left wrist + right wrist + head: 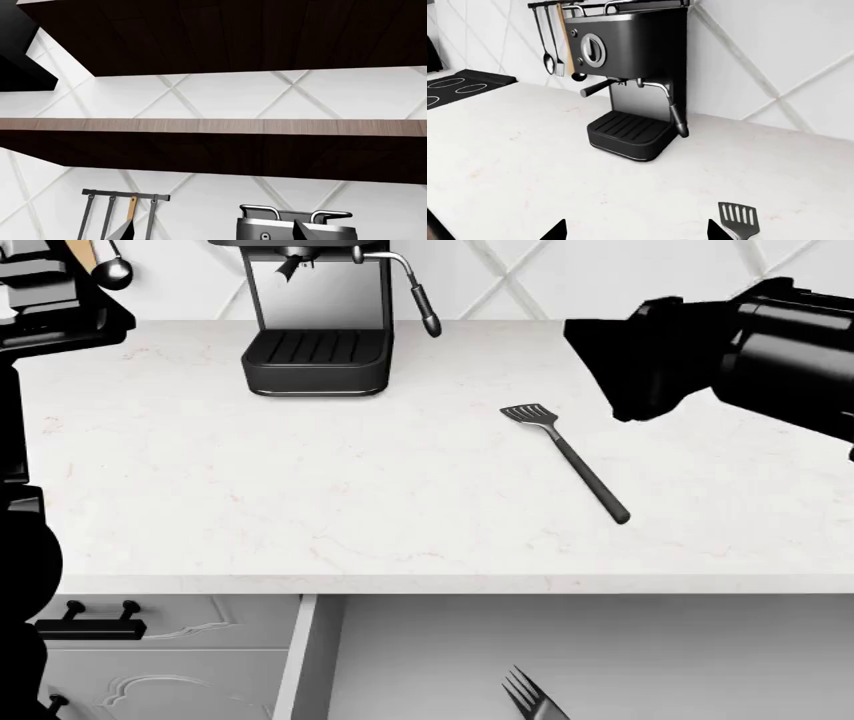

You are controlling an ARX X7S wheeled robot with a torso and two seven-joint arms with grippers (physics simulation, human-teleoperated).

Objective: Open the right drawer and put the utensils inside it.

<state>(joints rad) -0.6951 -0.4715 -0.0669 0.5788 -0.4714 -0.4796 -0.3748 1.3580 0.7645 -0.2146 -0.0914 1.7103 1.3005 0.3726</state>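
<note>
One utensil, the fork (pixel 531 695), lies in the open right drawer (pixel 667 650); the spatula (pixel 566 461) rests on the tabletop (pixel 200 500), so my right gripper (pixel 637 231), jaws apart and empty, should descend over its handle, centred.

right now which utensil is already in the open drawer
The fork: its tines show inside the open right drawer. The slotted spatula lies on the countertop.

No text, brand or number can be read anywhere; the dial on the coffee machine (pixel 630 75) carries no legible marking.
</note>
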